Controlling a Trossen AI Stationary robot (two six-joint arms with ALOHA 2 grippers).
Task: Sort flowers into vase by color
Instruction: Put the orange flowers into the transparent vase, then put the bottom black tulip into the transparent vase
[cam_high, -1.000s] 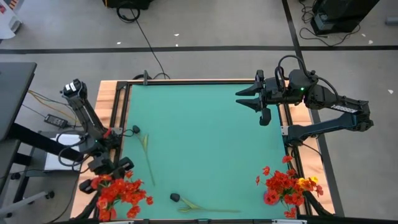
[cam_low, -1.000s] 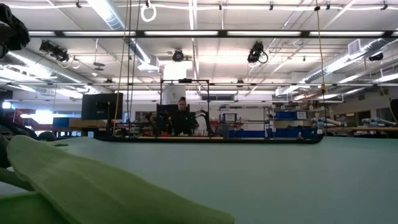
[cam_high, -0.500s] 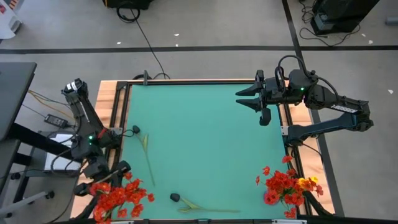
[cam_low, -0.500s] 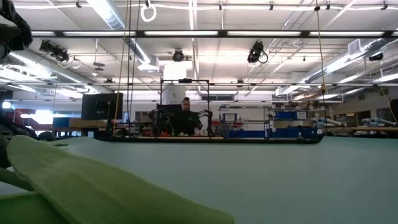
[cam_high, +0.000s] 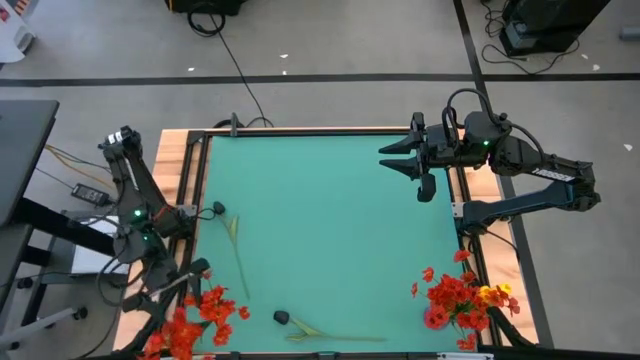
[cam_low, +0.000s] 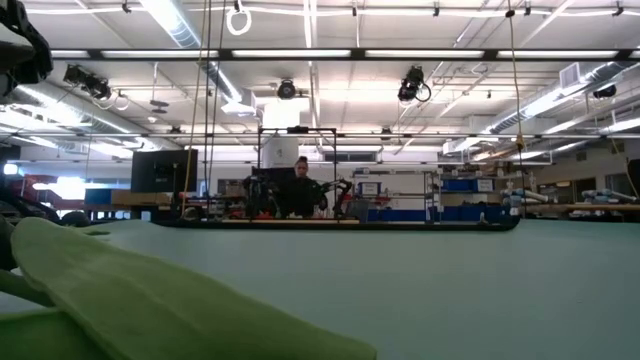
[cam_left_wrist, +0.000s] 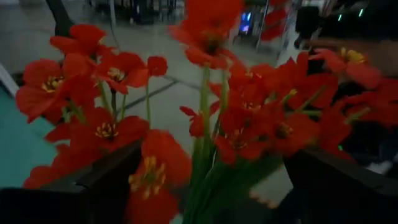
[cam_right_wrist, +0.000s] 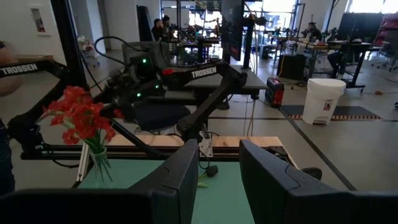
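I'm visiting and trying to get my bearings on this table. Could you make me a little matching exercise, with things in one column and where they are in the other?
Things:
1. red bunch
2. red and yellow bunch
3. dark flower head
4. right gripper

Places (high view):
A. lying on the green mat near its front edge
B. front right corner of the table
C. front left corner, by the left gripper
D. over the mat's back right part

Pairs: 1-C, 2-B, 3-A, 4-D
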